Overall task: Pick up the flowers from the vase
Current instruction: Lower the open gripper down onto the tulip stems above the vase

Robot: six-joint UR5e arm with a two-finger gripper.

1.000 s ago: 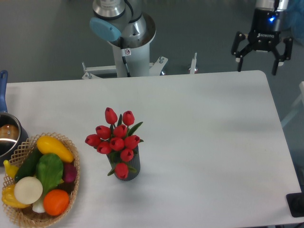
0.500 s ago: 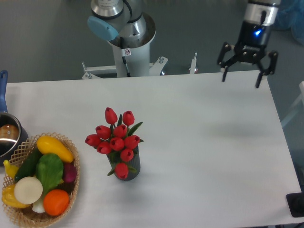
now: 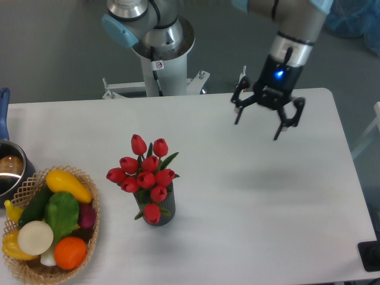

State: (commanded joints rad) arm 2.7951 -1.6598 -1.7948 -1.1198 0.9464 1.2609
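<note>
The flowers [image 3: 144, 175], a bunch of red tulip buds with green leaves, stand in the vase [image 3: 162, 209], a small dark grey ribbed cylinder left of the table's middle. Buds hang over the vase's front and hide its mouth. My gripper [image 3: 257, 129] hangs above the table's back right part, well to the right of the bunch and farther back. Its black fingers [image 3: 238, 114] are spread wide, with nothing between them.
A wicker basket [image 3: 88, 243] of fruit and vegetables sits at the front left corner. Behind it, at the left edge, is a metal pot [image 3: 9, 172] with a blue handle. The arm's base [image 3: 161, 53] stands behind the table's back edge.
The gripper has moved left and forward, from beyond the table's back right corner to over the table, closer to the flowers. It stays open. The flowers and vase have not moved.
</note>
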